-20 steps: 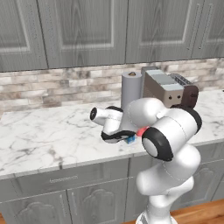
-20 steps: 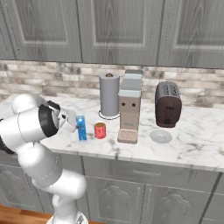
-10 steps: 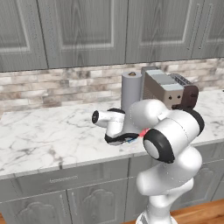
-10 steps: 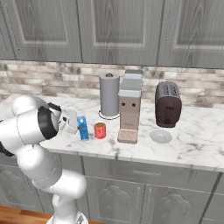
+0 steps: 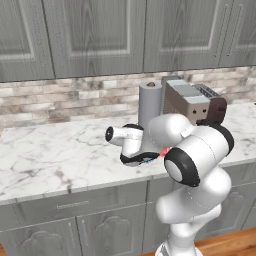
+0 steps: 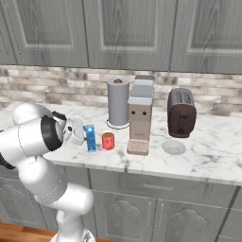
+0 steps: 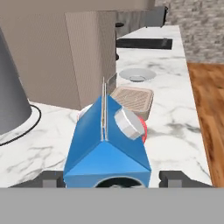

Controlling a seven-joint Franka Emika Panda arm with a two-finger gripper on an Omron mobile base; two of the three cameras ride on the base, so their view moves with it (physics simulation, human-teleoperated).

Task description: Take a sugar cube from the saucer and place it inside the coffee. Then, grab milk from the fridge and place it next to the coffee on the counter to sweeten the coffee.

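sugar cube: too small to make out in any view
coffee [image 7: 143,131]: in the hand view mostly hidden behind the milk [image 7: 107,144]
gripper [image 6: 81,133]: fingertips spread wide, either side of the milk in the hand view

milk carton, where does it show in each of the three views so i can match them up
Left base view: only a sliver of the milk shows; the arm stands in front of that spot.
Right base view: the milk stands on the counter, left of centre, just left of the coffee.
Hand view: the milk fills the lower centre, gable toward the camera.
Shared landmark: the paper towel roll.
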